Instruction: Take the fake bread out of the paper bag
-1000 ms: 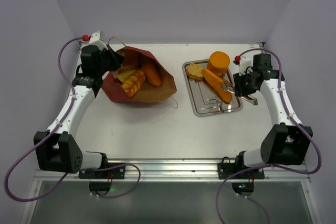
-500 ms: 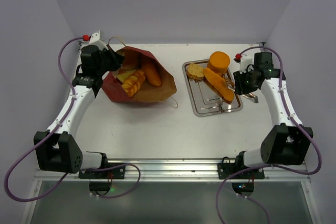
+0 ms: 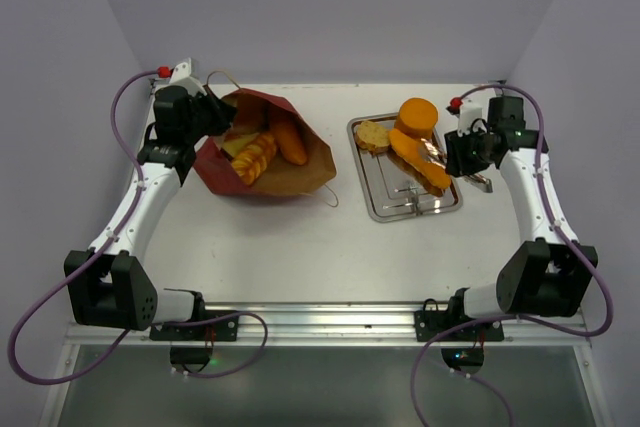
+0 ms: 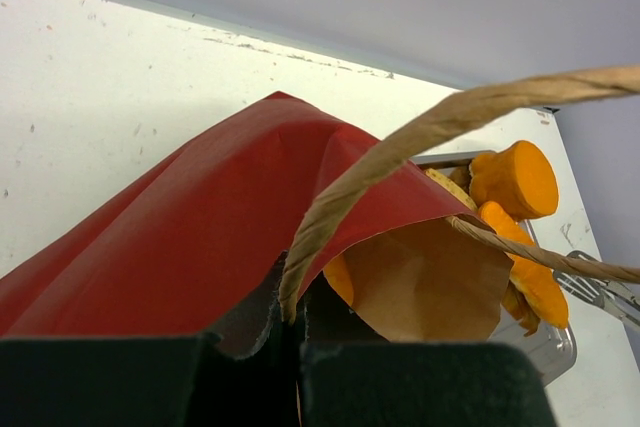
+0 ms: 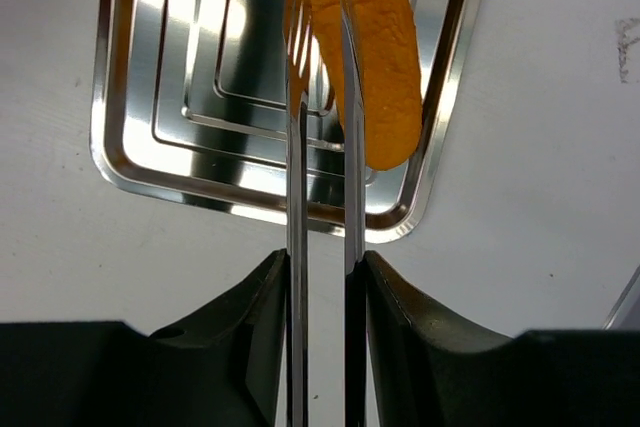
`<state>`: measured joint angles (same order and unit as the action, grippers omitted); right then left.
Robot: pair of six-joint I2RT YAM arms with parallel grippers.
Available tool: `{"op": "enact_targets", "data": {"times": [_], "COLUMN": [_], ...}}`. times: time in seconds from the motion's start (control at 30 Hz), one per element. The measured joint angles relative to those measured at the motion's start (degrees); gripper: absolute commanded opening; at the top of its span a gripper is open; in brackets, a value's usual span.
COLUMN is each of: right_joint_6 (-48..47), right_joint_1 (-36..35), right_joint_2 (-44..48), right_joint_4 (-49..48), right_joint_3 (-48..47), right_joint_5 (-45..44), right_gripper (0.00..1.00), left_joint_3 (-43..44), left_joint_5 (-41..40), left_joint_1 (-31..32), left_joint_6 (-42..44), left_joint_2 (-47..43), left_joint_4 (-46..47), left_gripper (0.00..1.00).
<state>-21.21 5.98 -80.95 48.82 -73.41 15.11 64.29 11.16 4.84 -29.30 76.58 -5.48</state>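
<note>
Right end effector (image 5: 322, 275) moved slightly, gripping steel tongs (image 5: 297, 147) at long orange toy loaf (image 5: 385, 67) on shiny steel tray (image 5: 190, 57). Left end effector (image 3: 222, 119) shut on red paper bag (image 4: 200, 227).

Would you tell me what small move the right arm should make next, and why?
Probably lift the tongs in the right claw clear of the tray and swing toward the paper bag: the long loaf already lies on the tray, while more bread sits in the bag, which the left claw holds.
</note>
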Motion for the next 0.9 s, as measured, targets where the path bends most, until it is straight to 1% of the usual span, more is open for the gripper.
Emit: {"op": "enact_targets", "data": {"times": [0.07,0.2,0.3,0.37,0.43,0.5,0.6,0.7,0.9], "right_joint_6": [-1.5,-6.3,-10.7,-13.0,-14.4,-15.0,-15.4,-16.3,-19.2], "right_joint_1": [0.0,-0.1,-2.1,-5.9,-12.0,-18.0,-24.6,-28.9,-35.7], "right_joint_2": [0.5,1.9,2.7,3.0,3.2,3.3,3.2,3.1,1.2], "right_joint_4": [0.6,3.5,6.1,6.7,6.4,5.4,4.0,0.6,-11.1], "right_joint_3": [0.0,0.0,0.3,1.6,4.3,7.8,11.8,14.5,22.1], "right_joint_5": [2.7,11.1,15.9,17.4,17.7,17.7,17.3,17.1,14.1], "right_gripper": [0.37,0.36,0.36,0.36,0.36,0.36,0.35,0.35,0.36], "left_joint_3": [0.1,0.8,1.6,2.1,2.6,3.2,4.5,5.7,6.6], "left_joint_5": [0.1,0.1,0.1,0.1,0.1,0.1,-0.1,-0.1,0.1], "left_joint_1": [0.0,0.0,0.0,-0.1,-0.2,-0.4,-1.1,-2.0,-3.5], "left_joint_6": [0.0,0.1,0.2,0.2,0.2,0.2,0.2,0.2,-0.1], "left_joint_2": [0.0,0.0,0.0,-0.1,-0.2,-0.3,-0.6,-0.8,-0.9], "left_joint_4": [-0.2,-0.9,-2.2,-3.1,-3.8,-4.5,-6.3,-7.1,-7.5], "left_gripper": [0.00,0.00,0.00,0.00,0.00,0.00,0.00,0.00,0.00]}}
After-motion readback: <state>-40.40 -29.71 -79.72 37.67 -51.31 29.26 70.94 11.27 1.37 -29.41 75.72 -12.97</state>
